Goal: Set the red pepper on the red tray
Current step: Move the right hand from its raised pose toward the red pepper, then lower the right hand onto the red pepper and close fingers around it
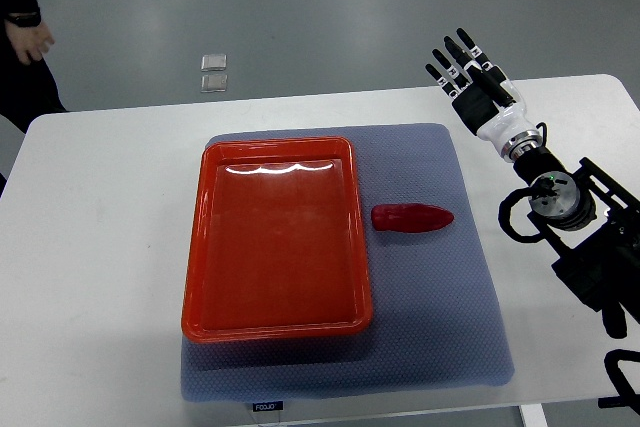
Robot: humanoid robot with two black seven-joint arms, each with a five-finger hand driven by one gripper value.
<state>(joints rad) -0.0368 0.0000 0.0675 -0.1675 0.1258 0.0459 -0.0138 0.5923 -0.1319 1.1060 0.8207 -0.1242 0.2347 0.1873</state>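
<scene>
From the top view, you have a white table carrying a grey-blue mat, and on that mat sits the red tray, its long side running away from you and its floor bare and glossy. The red pepper lies flat on the mat just beside the tray's right rim, not touching it, with its pointed tip aimed right, toward the side your working arm comes in from; that placement looks meant to give the arm a short carry over the rim. Your right hand hangs over the far right part of the table, well apart from the pepper, fingers spread and straight, grasping nothing, so the reach has not yet closed on the target. No left arm shows anywhere. At the upper left edge a person's hand and dark sleeve stand off the table, clear of the work. Two small silvery squares lie on the floor beyond the far table edge. Judging from this, the task is at its start: you need to bring the hand down and toward you to the pepper before any lift.
</scene>
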